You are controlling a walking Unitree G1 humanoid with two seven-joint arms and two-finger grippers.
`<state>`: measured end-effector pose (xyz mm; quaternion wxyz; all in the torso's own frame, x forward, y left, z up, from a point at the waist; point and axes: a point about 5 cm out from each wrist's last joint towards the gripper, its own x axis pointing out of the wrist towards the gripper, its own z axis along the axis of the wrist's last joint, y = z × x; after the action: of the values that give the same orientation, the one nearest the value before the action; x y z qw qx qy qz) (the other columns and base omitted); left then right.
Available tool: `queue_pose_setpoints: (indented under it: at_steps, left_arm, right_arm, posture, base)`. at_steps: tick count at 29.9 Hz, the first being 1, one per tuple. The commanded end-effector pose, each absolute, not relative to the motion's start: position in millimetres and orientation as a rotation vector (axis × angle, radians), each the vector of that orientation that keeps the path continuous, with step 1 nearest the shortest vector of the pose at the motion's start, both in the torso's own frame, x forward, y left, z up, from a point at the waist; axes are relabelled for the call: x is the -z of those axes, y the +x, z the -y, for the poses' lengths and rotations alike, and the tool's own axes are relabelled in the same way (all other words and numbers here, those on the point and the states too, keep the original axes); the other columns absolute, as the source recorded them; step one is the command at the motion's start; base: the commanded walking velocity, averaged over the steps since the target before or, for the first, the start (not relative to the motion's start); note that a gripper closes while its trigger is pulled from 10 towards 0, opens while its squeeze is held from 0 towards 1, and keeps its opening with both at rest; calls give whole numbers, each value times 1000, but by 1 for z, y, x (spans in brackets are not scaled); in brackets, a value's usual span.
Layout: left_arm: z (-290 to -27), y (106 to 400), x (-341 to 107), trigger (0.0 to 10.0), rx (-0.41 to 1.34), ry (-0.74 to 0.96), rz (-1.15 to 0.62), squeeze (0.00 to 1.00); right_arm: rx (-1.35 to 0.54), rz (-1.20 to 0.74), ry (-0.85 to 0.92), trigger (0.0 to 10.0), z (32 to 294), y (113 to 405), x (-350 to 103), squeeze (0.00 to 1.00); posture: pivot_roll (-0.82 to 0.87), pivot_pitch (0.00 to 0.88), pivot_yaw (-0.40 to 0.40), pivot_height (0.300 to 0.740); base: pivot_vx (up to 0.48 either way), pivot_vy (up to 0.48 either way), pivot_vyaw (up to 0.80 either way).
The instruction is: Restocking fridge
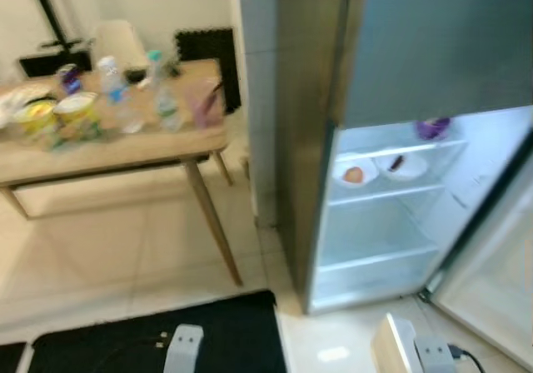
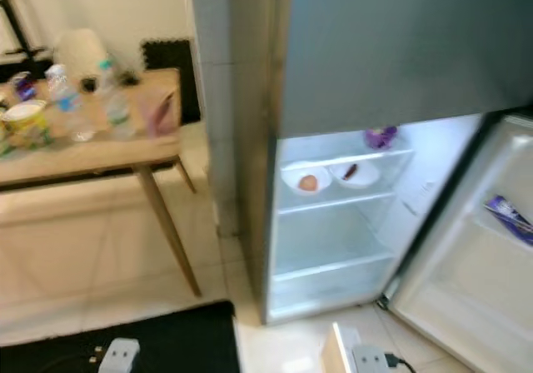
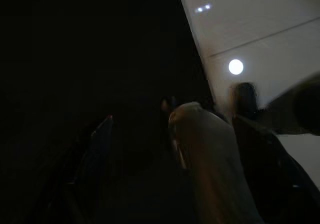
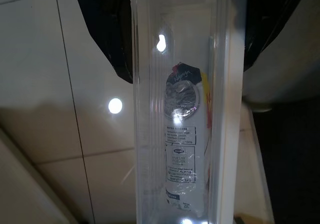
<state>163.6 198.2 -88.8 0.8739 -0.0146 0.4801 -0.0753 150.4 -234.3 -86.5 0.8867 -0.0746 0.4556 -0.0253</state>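
Wood, pale and matte, forms the table [image 1: 125, 152] at far left. It carries clear plastic water bottles [image 1: 112, 82], yellow-rimmed tubs [image 1: 77, 111] and a pink translucent object [image 1: 204, 102], all blurred. A black floor mat [image 1: 225, 340] lies in front of it on glossy cream tiles.

The left gripper [image 3: 172, 119] hangs in deep shade. Its two fingers stand spread, with a pale rounded shape between or beyond them that cannot be identified.

Right of centre stands the grey metal fridge [image 1: 433, 48], with its lower compartment lit. A purple item [image 1: 433, 127] sits on the top glass shelf. Two white bowls [image 1: 356, 173] sit side by side on the shelf below, and the lower shelves appear bare. The open door [image 2: 483, 281] swings out at far right, with a purple packet [image 2: 510, 216] in its bin.

The right gripper [image 4: 185, 29] pinches a long, clear, rigid plastic container [image 4: 150, 109] between its black fingers. A printed sachet [image 4: 182, 149] shows through the wall. The container's long axis runs out along the fingers' own line.

The lit shelves lie ahead and to the robot's right, so the loaded right arm is judged the nearer. The placing would probably go end-first onto a bare shelf.
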Motion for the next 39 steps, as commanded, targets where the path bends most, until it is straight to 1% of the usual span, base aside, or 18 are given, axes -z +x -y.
queue_pose_setpoints:
  at_steps: [1, 10, 15, 22, 29, 39]
  left_arm:
    - [-198, 162, 90, 10000, 163, -17, -1017, 0]
    - [-197, 162, 90, 10000, 171, -17, -1016, 0]
    - [-195, 162, 90, 10000, 178, -17, -1016, 0]
    - [-193, 162, 90, 10000, 182, -26, -1015, 0]
    - [-192, 159, 92, 10000, 180, -31, -1022, 0]
    - [-193, 162, 90, 10000, 183, -31, -1016, 0]
  right_arm:
    - [42, -921, -170, 10000, 234, 158, 83, 0]
    - [29, -917, -182, 10000, 235, 159, 82, 0]
    - [18, -874, -185, 10000, 234, 169, 77, 0]
    - [3, -842, -189, 10000, 233, 180, 73, 0]
    - [-17, -842, -188, 10000, 228, 180, 73, 0]
    - [-26, -832, -187, 10000, 226, 182, 73, 0]
  posture:
    - [-94, 33, 37, 740]
    - [-98, 31, 37, 740]
    - [-102, 32, 34, 740]
    - [-98, 35, 27, 740]
    - [-96, 33, 27, 740]
    - [-98, 32, 32, 740]
  base:
    - [0, 0, 0]
    - [0, 0, 0]
    - [0, 0, 0]
    - [0, -371, 0]
    - [0, -400, 0]
    - [0, -400, 0]
